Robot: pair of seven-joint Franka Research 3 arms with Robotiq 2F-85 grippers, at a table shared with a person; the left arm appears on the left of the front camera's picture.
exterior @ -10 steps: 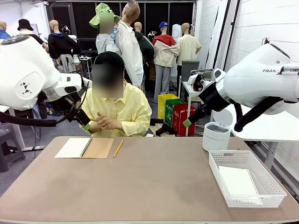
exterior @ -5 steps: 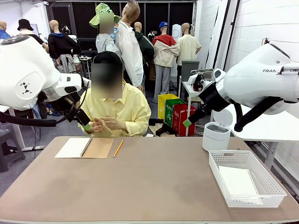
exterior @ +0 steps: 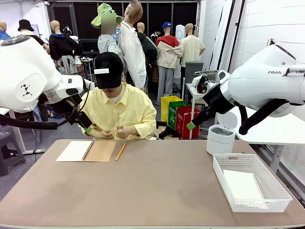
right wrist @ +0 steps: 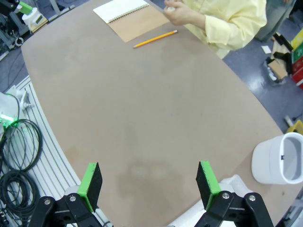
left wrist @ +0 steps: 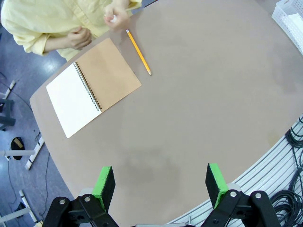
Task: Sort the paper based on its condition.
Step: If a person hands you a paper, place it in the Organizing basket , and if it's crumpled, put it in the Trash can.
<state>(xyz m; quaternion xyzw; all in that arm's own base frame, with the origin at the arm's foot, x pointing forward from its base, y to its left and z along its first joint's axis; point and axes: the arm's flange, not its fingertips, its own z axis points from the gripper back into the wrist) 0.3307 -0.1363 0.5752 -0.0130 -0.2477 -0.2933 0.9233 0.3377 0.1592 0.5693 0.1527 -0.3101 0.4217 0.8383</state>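
Two grippers, the left gripper (left wrist: 160, 182) and the right gripper (right wrist: 148, 181), hang high over the brown bench (exterior: 152, 191). Their green-padded fingers are wide apart with nothing between them; we read that as parked clear so the person gets the working space. One white spiral notebook (exterior: 243, 186) lies flat inside the white mesh basket (exterior: 233, 156) at the bench's right end, so we take the basket as the slot for good sheets. The round white bin (exterior: 220, 139) near the far right corner is likely for damaged ones. The tan-covered spiral notebook (exterior: 86, 150) lies open on a white page with the yellow pencil (exterior: 120, 151) just beside it, both right in front of the person's hands (exterior: 116, 131), which pinch something small and pale we can't identify. Nothing for us to pick until a sheet is offered.
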